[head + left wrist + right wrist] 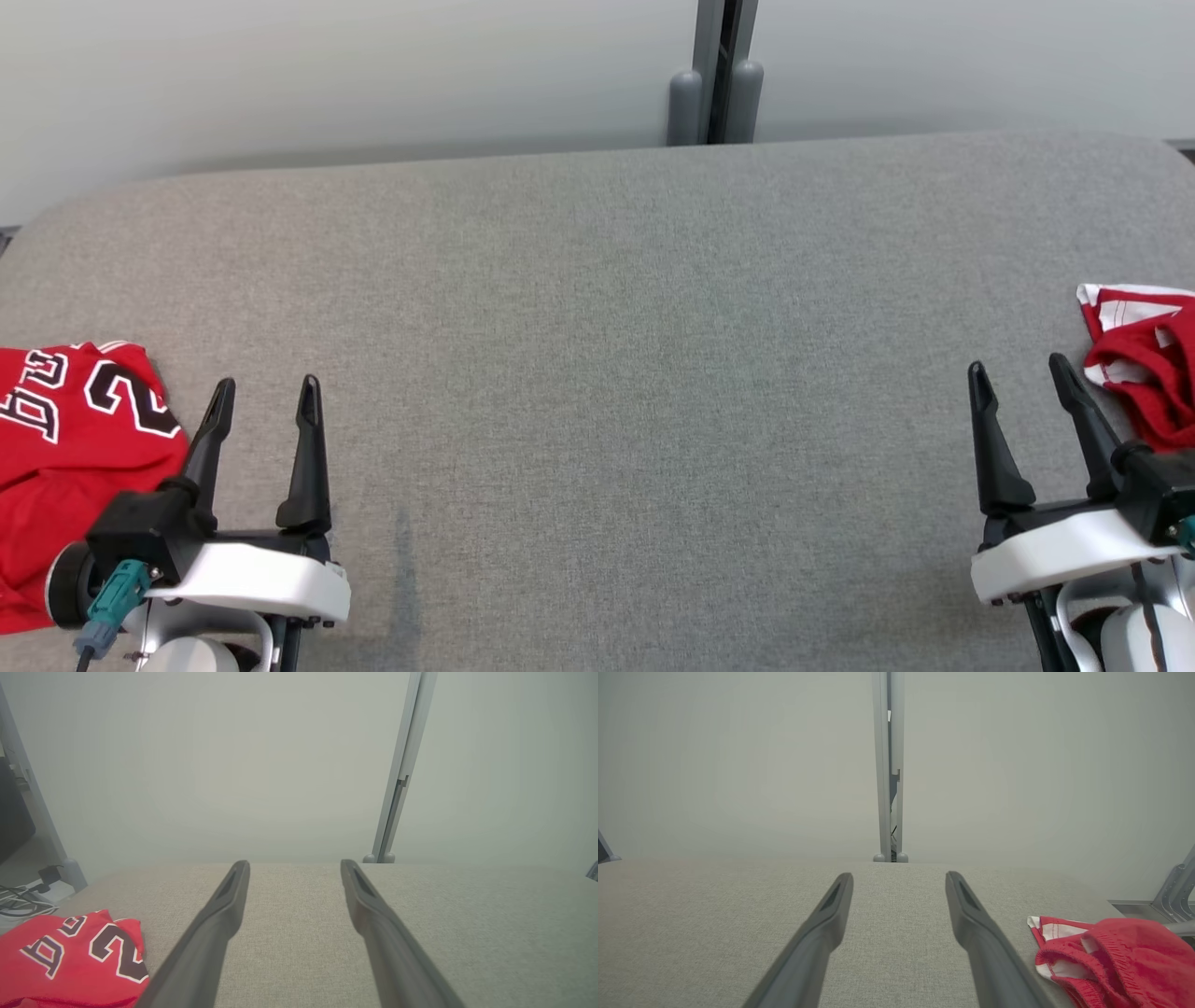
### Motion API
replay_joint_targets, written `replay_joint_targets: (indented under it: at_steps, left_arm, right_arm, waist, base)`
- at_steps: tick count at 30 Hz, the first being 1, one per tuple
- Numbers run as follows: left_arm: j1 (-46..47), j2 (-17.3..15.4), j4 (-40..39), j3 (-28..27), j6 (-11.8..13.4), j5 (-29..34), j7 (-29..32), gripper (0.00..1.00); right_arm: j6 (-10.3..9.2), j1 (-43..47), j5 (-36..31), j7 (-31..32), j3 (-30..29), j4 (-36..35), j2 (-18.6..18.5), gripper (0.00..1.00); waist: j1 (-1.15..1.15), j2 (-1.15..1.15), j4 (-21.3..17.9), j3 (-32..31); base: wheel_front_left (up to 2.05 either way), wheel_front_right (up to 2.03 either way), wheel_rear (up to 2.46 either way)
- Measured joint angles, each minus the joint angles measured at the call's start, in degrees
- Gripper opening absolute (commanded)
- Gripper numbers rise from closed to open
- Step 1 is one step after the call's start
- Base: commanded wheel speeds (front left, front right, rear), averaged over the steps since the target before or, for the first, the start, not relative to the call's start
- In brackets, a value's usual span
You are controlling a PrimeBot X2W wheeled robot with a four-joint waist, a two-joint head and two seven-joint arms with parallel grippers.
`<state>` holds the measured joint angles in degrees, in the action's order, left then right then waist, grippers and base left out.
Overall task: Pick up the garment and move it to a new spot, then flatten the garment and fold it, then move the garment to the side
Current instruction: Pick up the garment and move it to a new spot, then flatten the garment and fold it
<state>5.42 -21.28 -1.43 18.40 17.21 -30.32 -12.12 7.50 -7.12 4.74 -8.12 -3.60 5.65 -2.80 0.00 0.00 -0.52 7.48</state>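
From left: a red fabric jersey with black, white-edged numerals (65, 448) lies at the left edge of the grey fabric-covered bench (607, 373), just beside the left tool (267, 383), whose two dark fingers stand spread, gripping nothing. A grey upright post (714, 84) rises behind the bench. The right tool (1017, 362), likewise spread, sits just beside a crumpled red-and-white garment (1153, 373) at the right edge.
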Motion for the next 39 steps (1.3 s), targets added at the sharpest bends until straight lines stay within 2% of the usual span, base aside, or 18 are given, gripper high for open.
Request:
replay_joint_targets:
  at_steps: [16, 39]
  left_arm:
    - [-4.7, -0.7, -0.8, 1.1, 0.5, -1.0, 1.4, 1.00]
    - [-4.8, -1.1, -1.4, 1.2, 1.1, -1.5, 1.4, 1.00]
  right_arm:
    - [0.00, 8.1, 1.3, 4.3, -0.3, -6.1, 0.0, 1.00]
    - [0.00, 8.5, 1.9, 4.3, -0.3, -6.8, 0.0, 1.00]
  waist:
    - [0.00, 0.00, -0.3, -6.2]
    - [0.00, 0.00, -0.8, -5.6]
  base:
    - [0.00, 0.00, 0.00]
    - [0.00, 0.00, 0.00]
